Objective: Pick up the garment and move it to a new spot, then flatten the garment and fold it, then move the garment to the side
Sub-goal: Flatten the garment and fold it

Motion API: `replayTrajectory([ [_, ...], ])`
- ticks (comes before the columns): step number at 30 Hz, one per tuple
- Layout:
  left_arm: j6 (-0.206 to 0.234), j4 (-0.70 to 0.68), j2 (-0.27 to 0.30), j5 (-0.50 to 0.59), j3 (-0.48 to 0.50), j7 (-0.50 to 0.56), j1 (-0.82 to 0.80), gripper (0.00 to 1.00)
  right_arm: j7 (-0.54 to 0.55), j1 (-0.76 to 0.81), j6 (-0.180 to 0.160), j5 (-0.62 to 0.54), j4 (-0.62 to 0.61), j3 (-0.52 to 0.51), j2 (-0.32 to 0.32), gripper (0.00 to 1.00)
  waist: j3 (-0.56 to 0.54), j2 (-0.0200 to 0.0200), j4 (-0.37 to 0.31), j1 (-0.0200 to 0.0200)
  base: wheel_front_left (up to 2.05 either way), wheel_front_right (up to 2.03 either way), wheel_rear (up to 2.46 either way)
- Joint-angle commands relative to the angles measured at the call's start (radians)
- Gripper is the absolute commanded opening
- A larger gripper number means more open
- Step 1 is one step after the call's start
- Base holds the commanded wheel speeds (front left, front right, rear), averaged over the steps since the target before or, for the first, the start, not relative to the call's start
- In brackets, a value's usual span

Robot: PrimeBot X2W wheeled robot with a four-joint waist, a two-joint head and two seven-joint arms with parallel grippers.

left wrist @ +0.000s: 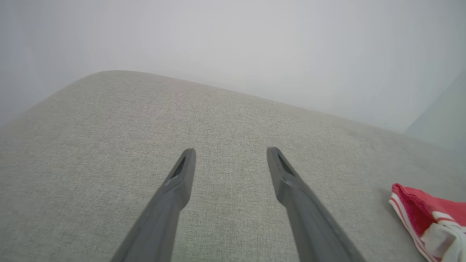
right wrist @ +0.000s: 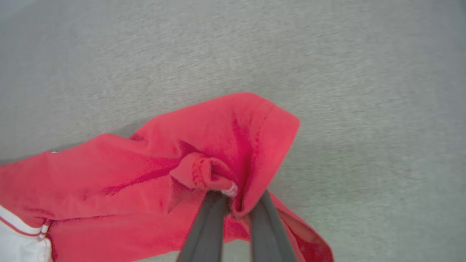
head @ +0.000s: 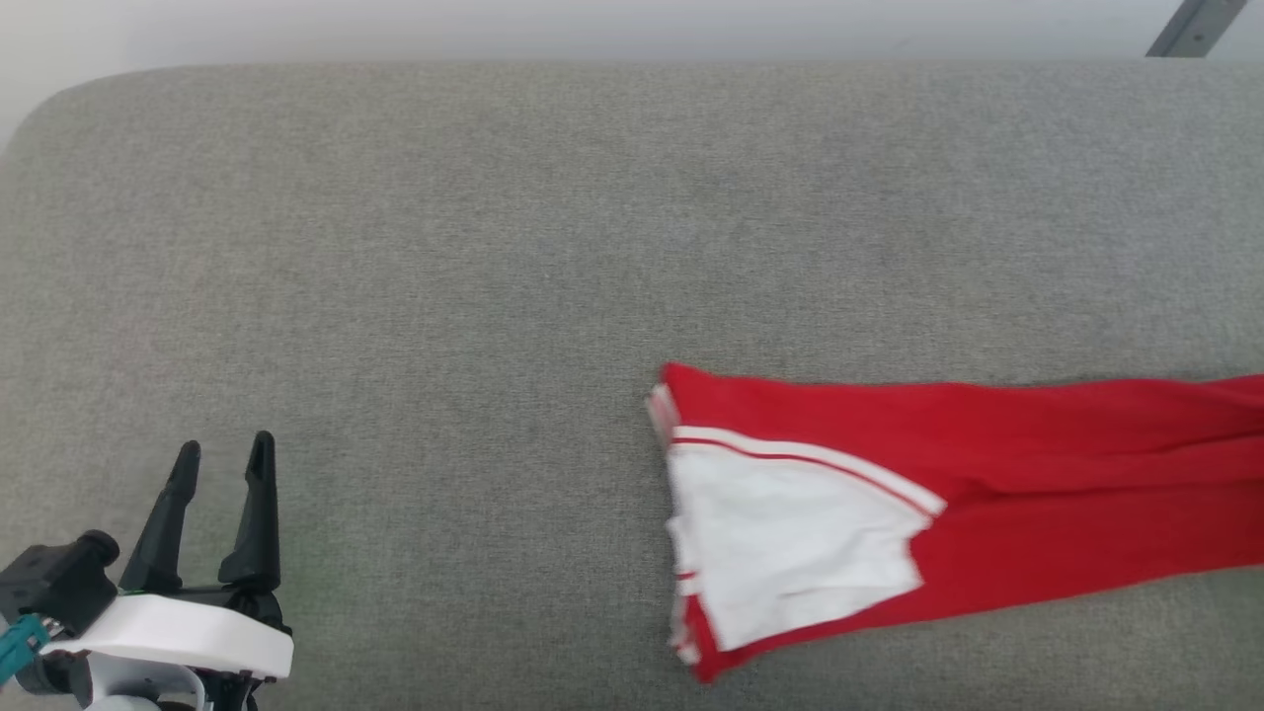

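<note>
The red garment [head: 987,494] lies folded into a long band on the grey cushion, its white sleeve panel [head: 790,543] with stripe trim at the left end, and it runs off the head view's right edge. In the right wrist view my right gripper [right wrist: 236,198] is shut on a bunched fold of the red garment [right wrist: 225,145], lifted a little off the cushion. My left gripper [head: 222,459] stands open at the lower left, nothing between its fingers [left wrist: 182,174], well left of the garment's end [left wrist: 426,214].
A wide grey fabric cushion [head: 494,247] carries everything; its rounded back-left corner [head: 59,109] and far edge meet a pale wall. A grey metal bar [head: 1195,25] shows at the top right. Bare cushion stretches between my left gripper and the garment.
</note>
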Motion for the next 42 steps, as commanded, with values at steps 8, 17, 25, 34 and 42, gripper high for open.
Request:
replayTrajectory([
  [8, -0.029, 0.014, -0.055, 0.055, 0.059, -0.005, 0.024, 1.00, -0.034, -0.043, 0.000, -0.065, 0.082, -0.030, -0.033, 0.00, -0.008, -0.0001, -0.024, 0.0000, 0.00, 0.00, 0.00],
  [17, -0.034, 0.000, -0.079, 0.068, 0.069, -0.005, 0.050, 1.00, 0.050, 0.076, 0.000, 0.094, -0.229, 0.034, 0.021, 0.00, -0.031, -0.0001, -0.030, 0.0000, 0.00, 0.00, 0.00],
  [25, -0.034, 0.002, -0.082, 0.055, 0.031, -0.005, 0.041, 1.00, 0.058, 0.124, 0.000, 0.090, -0.461, 0.163, 0.139, 0.00, -0.048, -0.0001, 0.012, 0.0000, 0.00, 0.00, 0.00],
  [34, -0.034, 0.021, -0.092, 0.032, -0.018, -0.005, 0.009, 1.00, 0.015, 0.053, 0.000, 0.009, -0.405, 0.352, 0.279, 0.00, -0.060, -0.0001, 0.088, 0.0000, 0.00, 0.00, 0.00],
  [42, -0.034, 0.030, -0.099, 0.024, -0.042, -0.005, -0.009, 1.00, -0.058, -0.034, 0.000, -0.041, -0.257, 0.482, 0.322, 0.24, -0.059, -0.0001, 0.121, 0.0000, 0.00, 0.00, 0.00],
])
